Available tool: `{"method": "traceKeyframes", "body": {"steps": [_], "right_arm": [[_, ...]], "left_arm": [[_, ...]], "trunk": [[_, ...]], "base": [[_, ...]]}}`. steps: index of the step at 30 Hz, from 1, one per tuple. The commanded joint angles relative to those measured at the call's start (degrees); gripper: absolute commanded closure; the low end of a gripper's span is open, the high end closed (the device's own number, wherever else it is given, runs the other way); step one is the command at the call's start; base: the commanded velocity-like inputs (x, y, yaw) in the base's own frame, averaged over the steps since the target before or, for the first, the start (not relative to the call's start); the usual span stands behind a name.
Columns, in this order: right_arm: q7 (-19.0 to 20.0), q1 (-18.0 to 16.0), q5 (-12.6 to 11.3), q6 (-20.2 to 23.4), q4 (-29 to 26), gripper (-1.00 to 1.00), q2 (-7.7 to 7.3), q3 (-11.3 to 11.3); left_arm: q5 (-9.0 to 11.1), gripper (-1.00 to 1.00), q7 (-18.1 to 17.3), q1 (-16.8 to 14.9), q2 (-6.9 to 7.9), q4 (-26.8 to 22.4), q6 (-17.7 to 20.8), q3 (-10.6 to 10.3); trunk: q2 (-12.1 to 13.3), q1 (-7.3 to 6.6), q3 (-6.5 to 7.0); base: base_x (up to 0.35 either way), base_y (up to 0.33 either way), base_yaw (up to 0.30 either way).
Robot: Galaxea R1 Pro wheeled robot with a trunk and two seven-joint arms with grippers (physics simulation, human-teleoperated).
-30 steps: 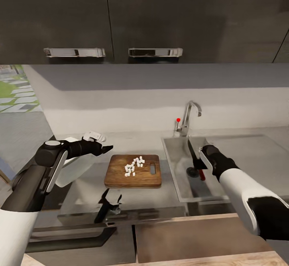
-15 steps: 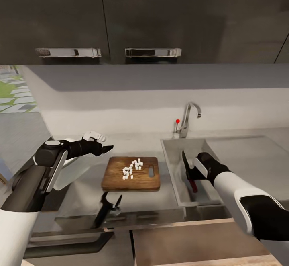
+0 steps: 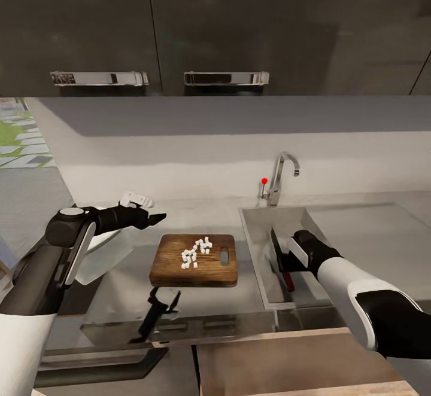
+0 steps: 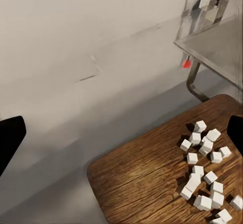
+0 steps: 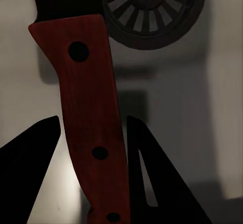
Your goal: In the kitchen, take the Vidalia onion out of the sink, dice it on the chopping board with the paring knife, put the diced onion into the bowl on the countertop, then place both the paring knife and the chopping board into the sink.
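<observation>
Glossy dark upper cabinets (image 3: 239,19) span the top of the head view, with 2 chrome bar handles (image 3: 99,78) along their lower edge. Below them runs a pale grey wall (image 3: 197,157), shaded just beneath the cabinets and lighter lower down. At the far left, a window-like opening (image 3: 21,136) shows green and pale paving. A strip of light wood floor (image 3: 287,360) lies in front of the long glossy grey surface (image 3: 371,228).

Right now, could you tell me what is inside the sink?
Inside the sink the right gripper holds the paring knife by its red handle, blade pointing toward the tap. The drain lies behind the knife. The arm covers part of the basin floor.
</observation>
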Motion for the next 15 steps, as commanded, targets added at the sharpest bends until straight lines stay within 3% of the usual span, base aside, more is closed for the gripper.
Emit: {"method": "traceKeyframes", "body": {"steps": [1,6,8,15], "right_arm": [[-0.44,-0.03,-0.64,0.22,0.06,1.00,-0.02,0.31],[-0.43,-0.03,-0.64,0.20,0.64,1.00,-0.02,0.31],[-0.43,-0.03,-0.64,0.19,0.72,1.00,-0.02,0.31],[-0.44,-0.03,-0.64,-0.16,0.74,1.00,-0.02,0.31]], "left_arm": [[-0.02,-1.00,-1.21,-0.06,0.04,-0.05,0.33,0.00],[-0.02,-1.00,-6.45,-0.06,0.09,-0.06,0.27,0.82],[-0.02,-1.00,-7.78,-0.06,0.10,-0.06,0.25,2.68],[-0.02,-1.00,-7.98,-0.06,0.10,0.00,0.25,3.05]], "trunk": [[-0.06,0.01,-0.08],[-0.06,0.01,-0.08],[-0.06,0.01,-0.08],[-0.06,0.01,-0.08]], "base": [[0.000,0.000,0.000],[0.000,0.000,0.000],[0.000,0.000,0.000],[0.000,-0.037,0.000]]}}
